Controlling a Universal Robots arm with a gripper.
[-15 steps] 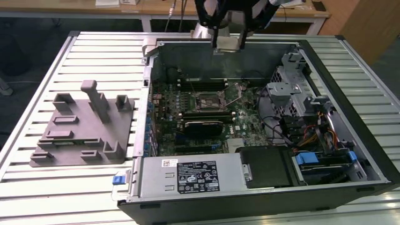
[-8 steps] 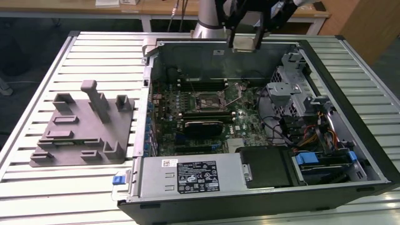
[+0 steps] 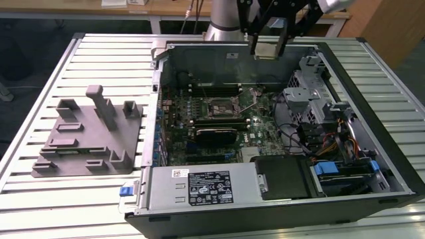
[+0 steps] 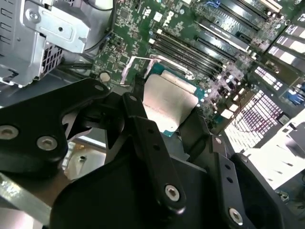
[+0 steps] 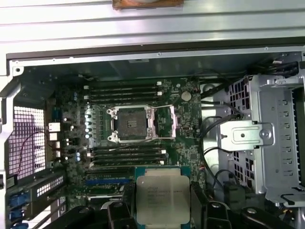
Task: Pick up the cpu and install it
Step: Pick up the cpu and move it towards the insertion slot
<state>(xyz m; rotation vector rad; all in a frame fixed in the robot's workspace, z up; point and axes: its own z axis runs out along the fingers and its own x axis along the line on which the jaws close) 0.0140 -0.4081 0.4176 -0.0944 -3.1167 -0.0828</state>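
end effector clasping cpu, socket apart

Free room is noted between tool and open socket; one side is crowded by the drive cage.

A pale ribbed metal table is carrying a grey moulded holder with upright posts toward the exterior view's left, and an open black computer case is sitting just beside it.
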